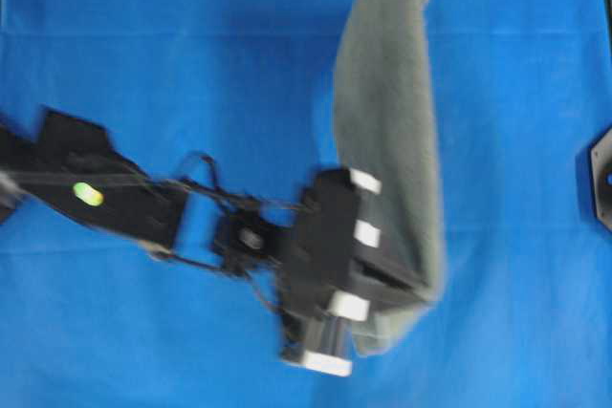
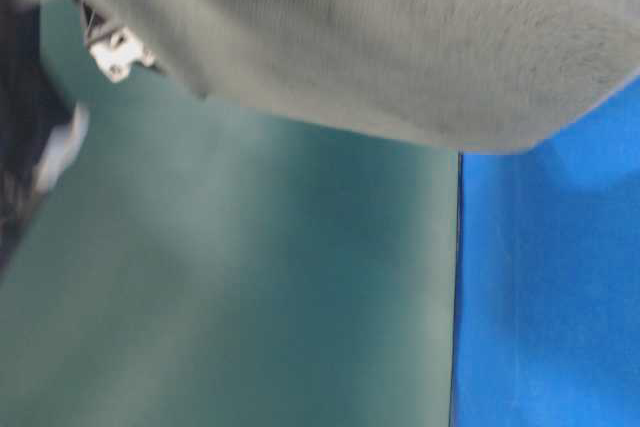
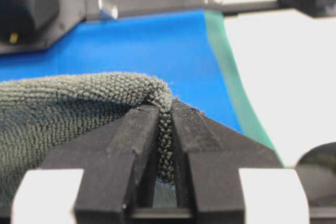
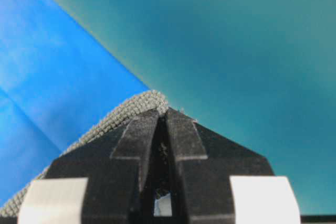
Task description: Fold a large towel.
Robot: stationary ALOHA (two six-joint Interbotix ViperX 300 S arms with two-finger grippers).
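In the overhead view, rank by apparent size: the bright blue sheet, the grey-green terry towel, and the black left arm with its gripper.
1. Bright blue sheet, filling nearly the frame.
2 and 3. Grey-green terry towel and black left arm, ending in the left gripper, cover similar areas; the raised arm is nearer the camera, so no ranking.

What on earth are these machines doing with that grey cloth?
Two robot arms are folding a large grey-green towel over a bright blue sheet. The left claw is shut on a bunched edge of the towel, and the right claw is pinching another edge. In the overhead view the towel hangs as a long, narrow strip stretched between them, lifted rather than lying flat, so the fold is under way, not finished.
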